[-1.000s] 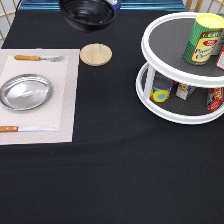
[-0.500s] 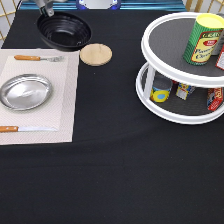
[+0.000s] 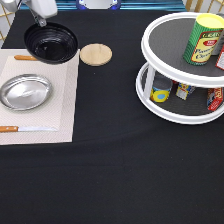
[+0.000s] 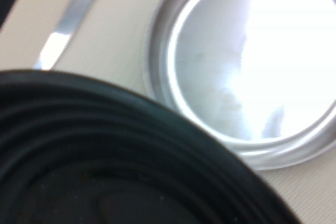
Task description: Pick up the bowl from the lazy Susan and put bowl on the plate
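Note:
The glossy black bowl (image 3: 51, 43) hangs tilted over the far corner of the placemat, off the lazy Susan (image 3: 165, 40), which stands at the exterior view's right. My gripper (image 3: 39, 21) comes in from the top left corner and is shut on the bowl's far rim. The silver plate (image 3: 25, 91) lies on the placemat just below the bowl in the exterior view, with nothing on it. In the wrist view the bowl (image 4: 97, 170) fills the near side and the plate (image 4: 247, 85) shines beyond it.
A round wooden coaster (image 3: 96, 54) lies right of the bowl. The beige placemat (image 3: 60, 110) also carries a fork (image 3: 21, 58), partly behind the bowl, and a knife (image 3: 20, 129). A yellow-green can (image 3: 202, 39) stands on the lazy Susan's top tier, one can and some boxes below.
The bowl has travelled with my gripper from the top edge down and left, now over the placemat's far corner, close to the plate.

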Robot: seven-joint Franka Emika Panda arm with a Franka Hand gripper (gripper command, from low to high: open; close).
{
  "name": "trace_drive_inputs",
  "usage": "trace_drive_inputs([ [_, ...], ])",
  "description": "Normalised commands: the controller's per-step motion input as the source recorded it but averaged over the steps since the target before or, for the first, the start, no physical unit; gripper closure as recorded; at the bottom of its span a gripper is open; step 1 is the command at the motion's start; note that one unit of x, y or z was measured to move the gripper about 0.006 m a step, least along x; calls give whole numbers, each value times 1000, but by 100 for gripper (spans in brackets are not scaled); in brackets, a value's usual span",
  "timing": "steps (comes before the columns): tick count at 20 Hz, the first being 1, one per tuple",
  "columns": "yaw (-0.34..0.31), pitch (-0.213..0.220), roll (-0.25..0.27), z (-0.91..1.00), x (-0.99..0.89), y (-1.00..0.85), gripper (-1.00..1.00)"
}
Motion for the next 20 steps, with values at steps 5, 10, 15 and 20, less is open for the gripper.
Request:
trace_drive_inputs([
  [5, -203, 79, -33, -323, 108, -462, 100],
  [10, -174, 63, -58, -309, 339, -466, 100],
  [15, -145, 65, -55, -187, 646, -449, 100],
  [20, -119, 65, -8, -187, 429, -346, 100],
])
